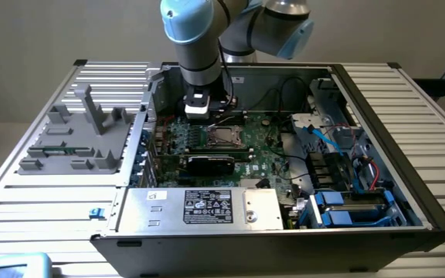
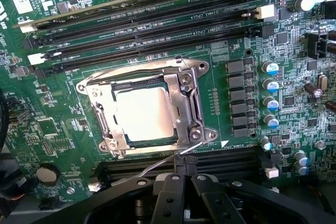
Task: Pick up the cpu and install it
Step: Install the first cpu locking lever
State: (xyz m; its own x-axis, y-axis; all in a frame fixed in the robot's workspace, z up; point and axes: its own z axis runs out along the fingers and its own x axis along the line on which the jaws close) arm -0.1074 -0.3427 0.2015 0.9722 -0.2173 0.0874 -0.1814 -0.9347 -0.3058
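Wrist view: the cpu [image 2: 144,114] is seen set in its socket [image 2: 184,100], just ahead of the claw [image 2: 184,178], which is pressed together on nothing.

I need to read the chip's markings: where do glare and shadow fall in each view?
Wrist view: glare washes the cpu top nearly white, so no markings show; the gripper lies in dark shadow. Exterior view: even light on the slatted table, while the inside of the computer case is dimmer.
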